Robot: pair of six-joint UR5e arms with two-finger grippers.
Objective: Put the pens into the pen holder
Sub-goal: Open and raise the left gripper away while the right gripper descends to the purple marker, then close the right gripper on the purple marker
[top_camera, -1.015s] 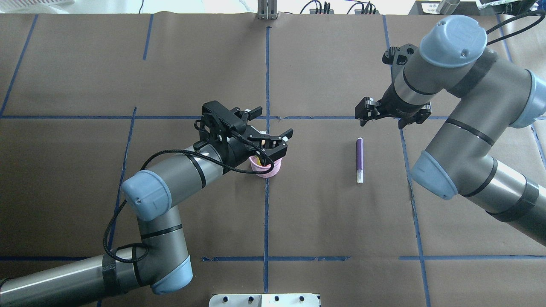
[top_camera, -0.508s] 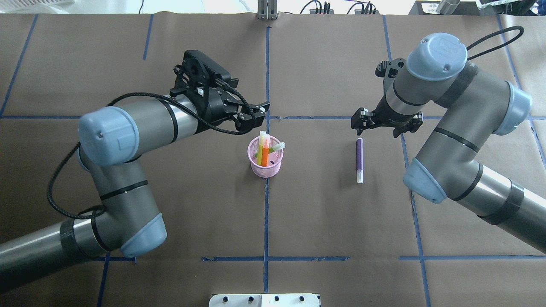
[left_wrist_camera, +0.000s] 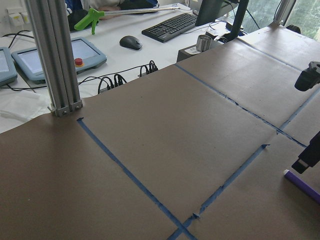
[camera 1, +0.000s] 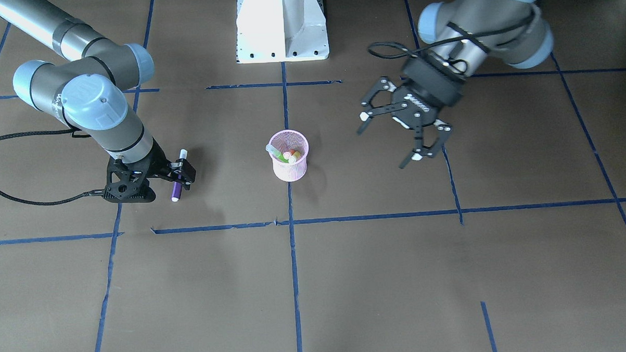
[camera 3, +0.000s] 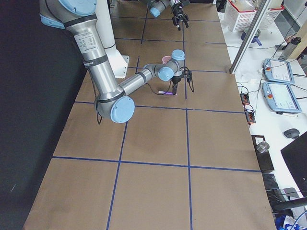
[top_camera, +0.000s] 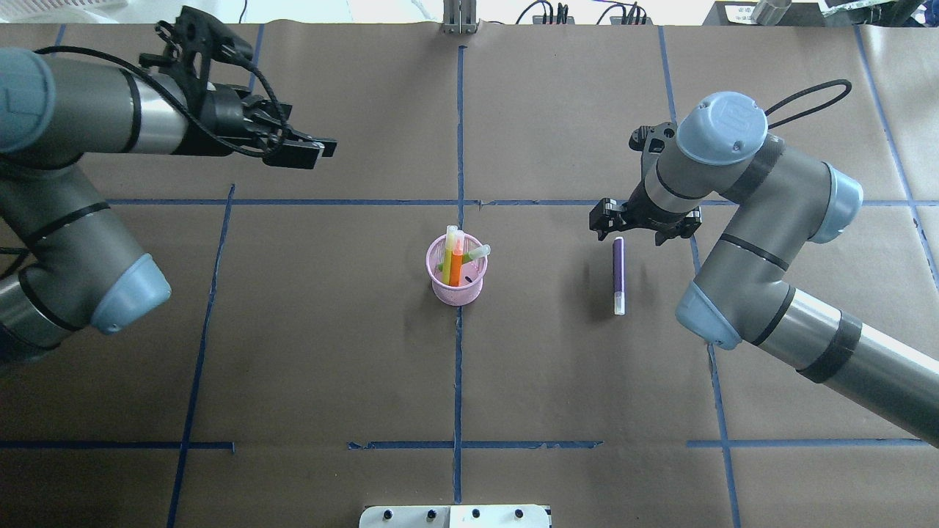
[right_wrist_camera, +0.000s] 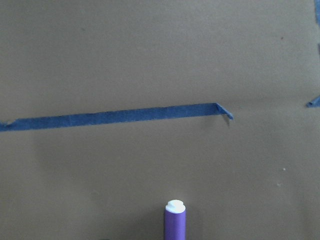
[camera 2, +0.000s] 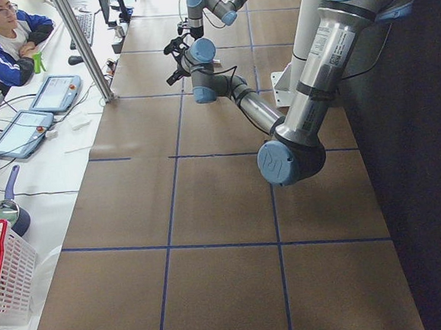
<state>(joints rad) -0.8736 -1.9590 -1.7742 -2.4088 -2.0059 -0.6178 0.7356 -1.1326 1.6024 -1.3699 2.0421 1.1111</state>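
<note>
The pink mesh pen holder [top_camera: 456,287] stands at the table's middle, also in the front view [camera 1: 289,169]. An orange pen [top_camera: 455,268] and a green pen [top_camera: 447,258] stand in it, with another pale cap leaning right. The purple pen [top_camera: 618,270] lies flat to the holder's right, pale cap toward the robot. My right gripper [top_camera: 641,224] is open and low, its fingers astride the pen's far end [camera 1: 176,190]. The right wrist view shows only the pen's tip [right_wrist_camera: 175,221]. My left gripper [top_camera: 308,151] is open, empty and raised, far left of the holder [camera 1: 391,137].
Brown paper with blue tape lines covers the table [top_camera: 469,396]. The robot's white base [camera 1: 282,26] stands at the near edge. An aluminium post [top_camera: 460,16] and cables stand at the far edge. An operator sits beyond the table [camera 2: 4,37].
My left gripper has left the holder and swung up and far to the left, empty. The pens it covered stand in the holder. My right gripper has come down over the purple pen's far end.
</note>
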